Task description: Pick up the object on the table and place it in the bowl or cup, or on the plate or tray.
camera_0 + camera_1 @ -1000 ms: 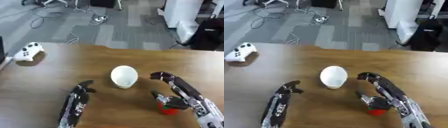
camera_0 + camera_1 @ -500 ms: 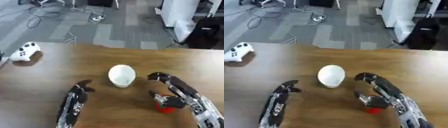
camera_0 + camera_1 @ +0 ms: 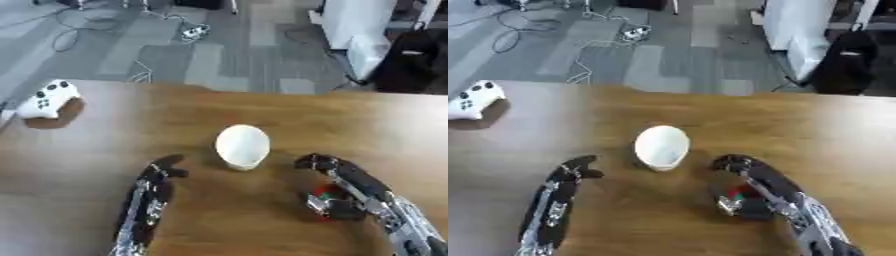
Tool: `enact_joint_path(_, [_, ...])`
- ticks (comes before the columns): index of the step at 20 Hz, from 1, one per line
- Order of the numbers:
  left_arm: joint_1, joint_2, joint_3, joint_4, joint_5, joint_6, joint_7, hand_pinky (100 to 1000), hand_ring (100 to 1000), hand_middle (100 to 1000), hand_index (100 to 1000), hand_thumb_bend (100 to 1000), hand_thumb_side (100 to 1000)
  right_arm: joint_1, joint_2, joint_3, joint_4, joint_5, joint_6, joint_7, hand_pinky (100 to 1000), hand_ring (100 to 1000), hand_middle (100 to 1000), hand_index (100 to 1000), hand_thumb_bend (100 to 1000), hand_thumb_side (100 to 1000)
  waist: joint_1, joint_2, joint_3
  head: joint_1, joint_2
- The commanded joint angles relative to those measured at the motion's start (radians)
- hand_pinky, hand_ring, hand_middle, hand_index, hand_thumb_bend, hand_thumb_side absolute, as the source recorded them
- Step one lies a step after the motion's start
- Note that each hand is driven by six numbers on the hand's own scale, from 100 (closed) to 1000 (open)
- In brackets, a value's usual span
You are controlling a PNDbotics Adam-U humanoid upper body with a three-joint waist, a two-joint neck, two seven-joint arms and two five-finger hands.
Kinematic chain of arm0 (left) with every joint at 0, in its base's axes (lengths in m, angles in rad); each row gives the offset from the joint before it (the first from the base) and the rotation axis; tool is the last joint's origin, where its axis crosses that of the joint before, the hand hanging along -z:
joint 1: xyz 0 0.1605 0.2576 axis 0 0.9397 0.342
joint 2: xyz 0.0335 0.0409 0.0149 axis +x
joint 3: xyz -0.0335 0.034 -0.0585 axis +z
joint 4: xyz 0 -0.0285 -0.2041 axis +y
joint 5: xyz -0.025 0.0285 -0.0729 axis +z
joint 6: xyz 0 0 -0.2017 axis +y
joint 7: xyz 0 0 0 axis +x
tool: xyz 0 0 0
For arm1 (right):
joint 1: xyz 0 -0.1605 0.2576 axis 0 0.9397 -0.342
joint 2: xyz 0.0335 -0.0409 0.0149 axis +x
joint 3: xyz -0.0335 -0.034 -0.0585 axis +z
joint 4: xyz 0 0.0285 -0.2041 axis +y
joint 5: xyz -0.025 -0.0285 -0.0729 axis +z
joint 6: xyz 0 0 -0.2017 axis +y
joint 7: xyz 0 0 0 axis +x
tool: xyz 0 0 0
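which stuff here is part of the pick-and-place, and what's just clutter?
Job: red object, at right hand; white cup; wooden table.
Clutter: white game controller at far left; cables on floor; idle left hand.

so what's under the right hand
A small red thing with a bit of green sits under the right hand, whose fingers curl over it. Most of it is covered, so its shape and whether it touches the table can't be told.

Cup (image 3: 242, 146): white
Object (image 3: 328, 194): red, beside the cup
Table (image 3: 105, 145): brown woodgrain
Controller (image 3: 49, 98): white, far from the cup
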Motion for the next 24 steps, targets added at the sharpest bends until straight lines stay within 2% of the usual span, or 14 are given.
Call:
enact_joint_path(1, [-0.003,0.014,0.007,-0.015,-0.010,-0.006,0.002,1000,665,736,779,741,799,-0.034,-0.043,0.001,0.001,-0.024,-0.007,-0.009,926,829,828,857,344,797,0.000,-0.022,-0.003,-0.011,0.006])
enact_joint_path(17, [0.003,0.025,0.008,-0.017,-0.014,-0.004,0.004,1000,666,736,779,745,802,-0.045,-0.082,0.025,0.026,-0.041,-0.019,0.015,918,819,813,853,333,789,-0.001,-0.026,-0.003,-0.010,0.020])
enact_joint_path(24, [0.013,0.050,0.012,-0.036,-0.012,-0.004,0.010,1000,667,736,779,760,805,-0.052,-0.093,0.041,0.056,-0.007,-0.013,0.005,910,815,808,852,335,779,0.007,-0.032,0.010,-0.008,0.031])
